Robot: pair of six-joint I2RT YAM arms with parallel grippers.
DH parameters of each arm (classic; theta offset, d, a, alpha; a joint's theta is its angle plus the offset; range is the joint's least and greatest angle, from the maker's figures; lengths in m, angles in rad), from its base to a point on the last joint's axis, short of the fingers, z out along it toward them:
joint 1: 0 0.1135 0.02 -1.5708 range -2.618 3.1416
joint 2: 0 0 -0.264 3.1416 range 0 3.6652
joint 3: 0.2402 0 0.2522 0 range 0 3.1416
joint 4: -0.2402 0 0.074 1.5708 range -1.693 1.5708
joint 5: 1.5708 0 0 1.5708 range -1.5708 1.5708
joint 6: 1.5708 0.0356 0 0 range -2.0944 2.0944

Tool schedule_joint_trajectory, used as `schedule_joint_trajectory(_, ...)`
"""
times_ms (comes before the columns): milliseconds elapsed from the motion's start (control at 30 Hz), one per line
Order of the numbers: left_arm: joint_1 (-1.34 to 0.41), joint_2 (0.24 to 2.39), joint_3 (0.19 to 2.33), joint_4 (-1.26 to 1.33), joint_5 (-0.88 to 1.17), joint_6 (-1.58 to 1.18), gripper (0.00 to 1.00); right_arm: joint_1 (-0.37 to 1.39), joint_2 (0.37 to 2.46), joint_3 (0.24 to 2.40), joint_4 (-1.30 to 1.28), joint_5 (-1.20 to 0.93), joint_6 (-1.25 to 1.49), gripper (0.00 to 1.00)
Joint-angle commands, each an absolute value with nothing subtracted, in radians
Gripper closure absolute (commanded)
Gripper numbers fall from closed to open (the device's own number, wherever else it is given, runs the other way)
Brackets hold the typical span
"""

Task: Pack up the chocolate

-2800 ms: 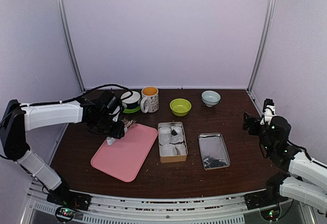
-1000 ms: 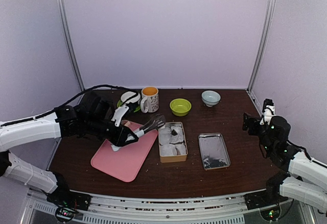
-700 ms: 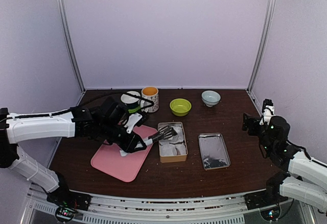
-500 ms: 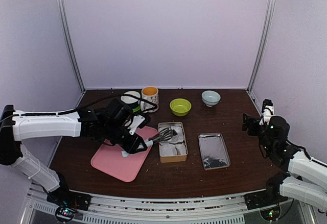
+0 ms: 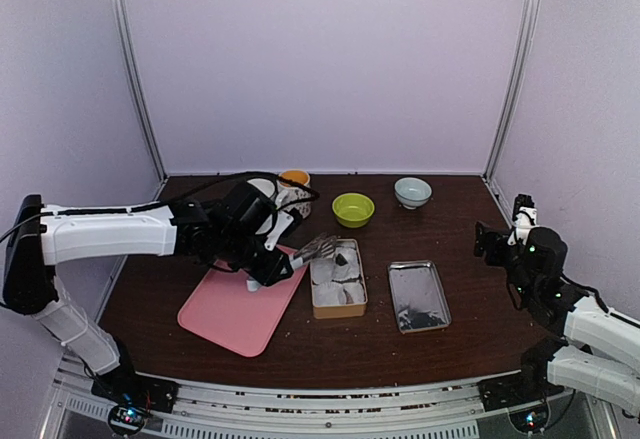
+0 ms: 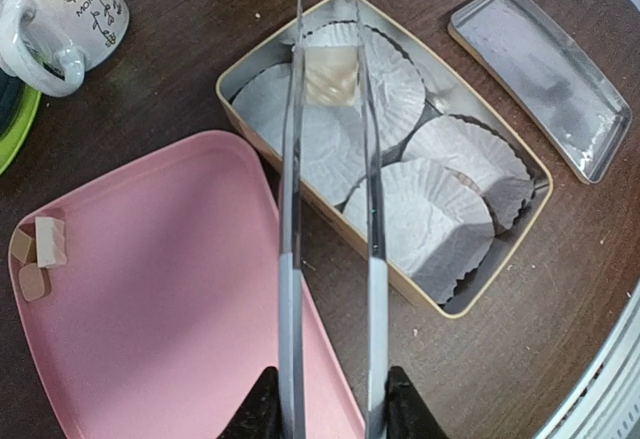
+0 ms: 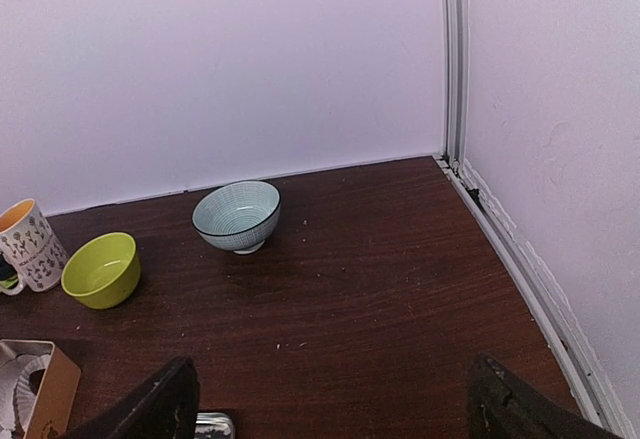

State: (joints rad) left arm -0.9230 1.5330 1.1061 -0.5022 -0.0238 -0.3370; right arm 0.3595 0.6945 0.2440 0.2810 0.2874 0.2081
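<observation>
My left gripper (image 6: 325, 409) is shut on the handles of long metal tongs (image 6: 290, 209). The tong tips pinch a whitish chocolate (image 6: 331, 71) over the far paper cup of the open tin (image 6: 225, 94). Three pale chocolate pieces (image 6: 48, 241) lie at the far left corner of the pink tray (image 6: 150, 289). In the top view the left gripper (image 5: 262, 264) hangs over the tray's right edge, and a dark gap shows between the cups in the tin (image 5: 338, 312). My right gripper (image 7: 330, 409) stands open and holds nothing, far right of the tin.
The tin's lid (image 5: 418, 296) lies right of the tin. A printed mug (image 5: 292, 184), a green bowl (image 5: 353, 209) and a pale blue bowl (image 5: 412, 192) stand along the back. White paper cups fill the tin. The right wall rail (image 7: 455, 59) runs close beside the right arm.
The left arm has carried the tongs from over the pink tray to the tin, then drawn them toward the tin's far end. The right arm has not moved.
</observation>
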Motion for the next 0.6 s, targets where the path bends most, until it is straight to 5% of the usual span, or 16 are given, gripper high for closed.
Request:
schedule_joint_trajectory(0, -0.927, 1.579, 1.159, -0.518, -0.104, -0.308, 0.74, 0.355, 0.684, 0.265, 0.281, 0.285, 0.201, 0.07)
schedule_joint_trajectory(200, -0.927, 1.598, 1.171, -0.519, -0.149, -0.309, 0.73, 0.356, 0.683, 0.264, 0.281, 0.287, 0.203, 0.07)
schedule_joint_trajectory(567, -0.926, 1.597, 1.166, -0.505, -0.151, -0.321, 0.53, 0.355, 0.683, 0.264, 0.278, 0.286, 0.202, 0.07)
